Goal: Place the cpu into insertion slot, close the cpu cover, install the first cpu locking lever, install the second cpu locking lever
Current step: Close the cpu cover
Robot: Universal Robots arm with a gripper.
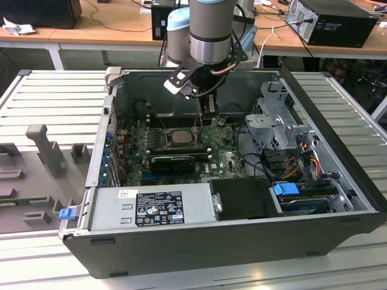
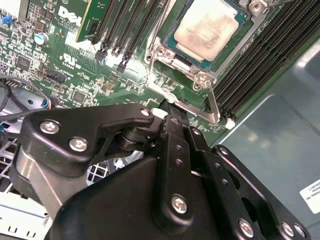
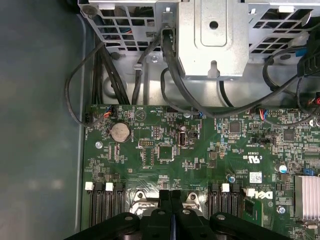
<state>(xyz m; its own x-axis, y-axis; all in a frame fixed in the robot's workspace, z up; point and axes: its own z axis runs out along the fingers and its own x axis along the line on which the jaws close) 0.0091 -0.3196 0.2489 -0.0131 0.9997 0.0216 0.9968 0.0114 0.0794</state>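
Dark grey open computer case [image 1: 181, 254] sits on the ribbed metal counter [image 1: 54, 90]. Inside it, nearest: silver power supply box [image 1: 151, 208], then a long black card [image 1: 172, 162] on the green motherboard [image 3: 200, 170]. Behind the card, the small square silver-grey cpu [image 1: 179, 136] [image 2: 206, 29] lies flat in the square metal-edged insertion slot [image 2: 159, 56], top uncovered. Black gripper [image 1: 210, 115] [image 2: 172, 117] [image 3: 171, 194] is just beyond, fingers pressed together, tips at the slot's edging. Can't tell if they pinch anything.
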